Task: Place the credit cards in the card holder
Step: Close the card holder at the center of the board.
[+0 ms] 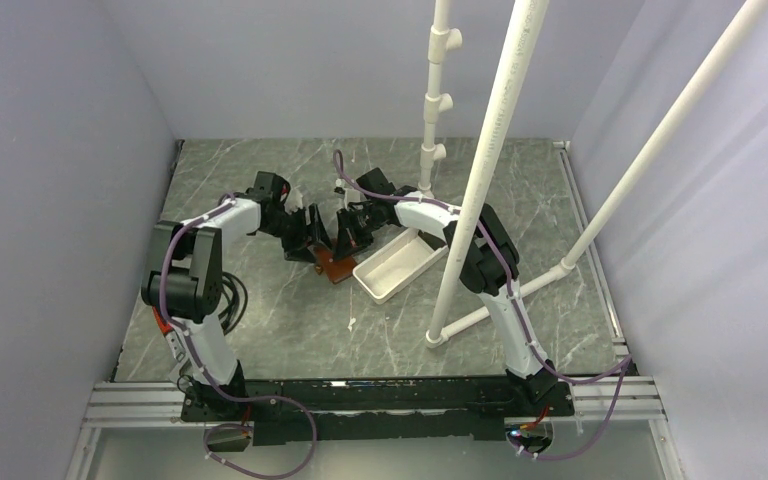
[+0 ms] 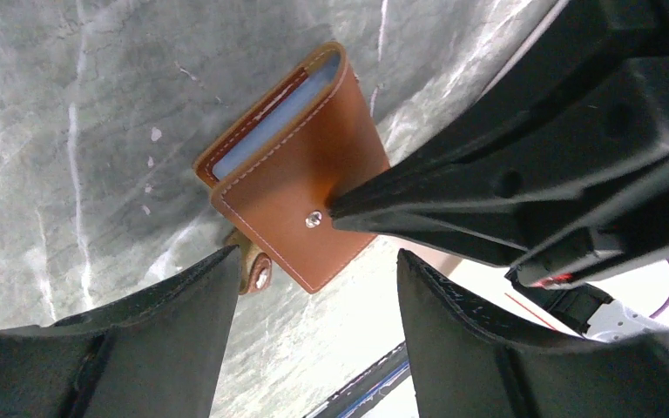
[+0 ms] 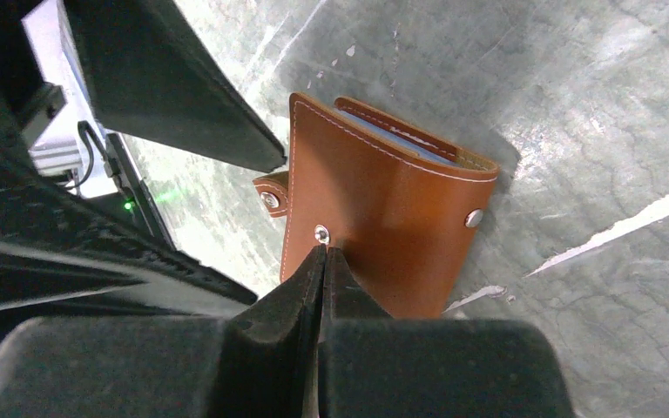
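The brown leather card holder (image 1: 335,266) lies folded over on the grey table between both grippers. It also shows in the left wrist view (image 2: 296,200) and the right wrist view (image 3: 392,218). Pale blue credit card edges (image 2: 270,131) show inside its fold, also in the right wrist view (image 3: 392,135). My right gripper (image 3: 322,251) is shut, with nothing between its jaws, and its tips rest on the top flap beside a metal snap. My left gripper (image 2: 315,261) is open and empty, just short of the holder's near corner and its snap strap (image 2: 257,274).
A long white plastic tray (image 1: 395,265) lies just right of the card holder. White pipe poles (image 1: 480,180) stand on the table's right half, around the right arm. Grey walls close in the table on three sides.
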`<state>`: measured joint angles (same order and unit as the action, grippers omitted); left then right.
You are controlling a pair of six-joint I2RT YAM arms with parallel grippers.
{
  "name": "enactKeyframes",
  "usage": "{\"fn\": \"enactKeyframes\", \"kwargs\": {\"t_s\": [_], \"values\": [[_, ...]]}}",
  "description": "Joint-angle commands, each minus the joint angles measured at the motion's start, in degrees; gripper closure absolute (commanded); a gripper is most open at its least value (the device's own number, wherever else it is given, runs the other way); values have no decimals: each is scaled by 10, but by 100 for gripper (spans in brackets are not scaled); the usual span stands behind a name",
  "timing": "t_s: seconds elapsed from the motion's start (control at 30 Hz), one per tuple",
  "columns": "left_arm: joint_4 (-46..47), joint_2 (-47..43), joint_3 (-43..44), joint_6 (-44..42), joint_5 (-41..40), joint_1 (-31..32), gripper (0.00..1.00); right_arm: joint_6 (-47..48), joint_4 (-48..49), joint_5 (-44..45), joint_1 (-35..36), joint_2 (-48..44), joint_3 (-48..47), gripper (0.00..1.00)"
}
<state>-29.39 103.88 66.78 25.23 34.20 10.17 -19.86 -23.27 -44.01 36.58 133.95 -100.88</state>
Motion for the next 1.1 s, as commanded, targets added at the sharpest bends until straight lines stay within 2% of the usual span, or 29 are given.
{"fn": "enactKeyframes", "kwargs": {"t_s": [0.0, 0.17, 0.27, 0.43, 0.67, 0.8, 0.9, 1.0, 1.07], "values": [[13, 16, 5, -17, 23, 0, 30, 22, -10, 31, 2, 19, -5, 100], [19, -3, -12, -13, 67, 0, 37, 23, -13, 29, 2, 23, -11, 100], [33, -26, -30, 3, 93, -1, 47, 24, -17, 31, 2, 23, -13, 100], [58, -13, -32, 33, 167, -1, 63, 26, -20, 33, 2, 20, -15, 100], [20, 10, 12, 18, 160, -3, 68, 31, -27, 33, 2, 22, -16, 100], [35, 19, 30, 55, 136, -28, 68, 41, -33, 31, 2, 20, -22, 100], [7, 63, 72, 42, 124, -33, 77, 17, 9, 9, 2, 10, -6, 94], [-34, 112, 109, 23, 103, -34, 93, 0, 41, -6, 2, 5, -1, 89], [-43, 127, 110, 21, 75, -35, 98, -12, 61, -14, 2, 0, 9, 86]]}}
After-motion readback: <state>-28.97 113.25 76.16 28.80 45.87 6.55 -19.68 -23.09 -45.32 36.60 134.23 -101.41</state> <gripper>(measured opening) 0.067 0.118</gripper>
